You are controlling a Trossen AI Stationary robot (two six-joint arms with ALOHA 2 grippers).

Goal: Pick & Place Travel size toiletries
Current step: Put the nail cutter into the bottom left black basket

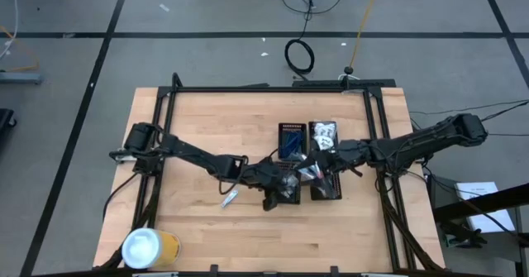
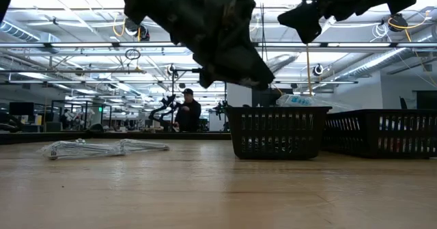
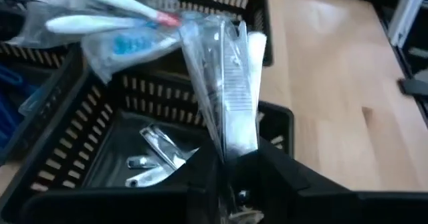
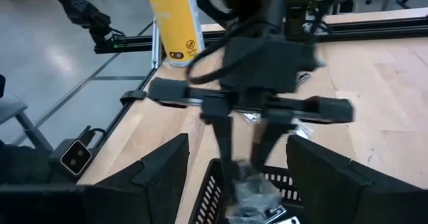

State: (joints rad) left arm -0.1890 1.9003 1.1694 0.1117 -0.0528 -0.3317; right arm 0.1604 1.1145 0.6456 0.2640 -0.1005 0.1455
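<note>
The left gripper [image 3: 234, 158] is clamped on a clear-wrapped toothbrush [image 3: 231, 97], held above the black tray [image 3: 100, 117] for release; right gripper [image 1: 318, 163] part open.

Bright overhead strip lights; wrist views blurred.

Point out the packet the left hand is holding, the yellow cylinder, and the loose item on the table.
clear packet [image 3: 231, 90]: left wrist view, middle of the wrapper.
yellow cylinder [image 1: 150, 248]: high view, its white lid.
loose item [image 1: 229, 198]: high view, its middle.
</note>
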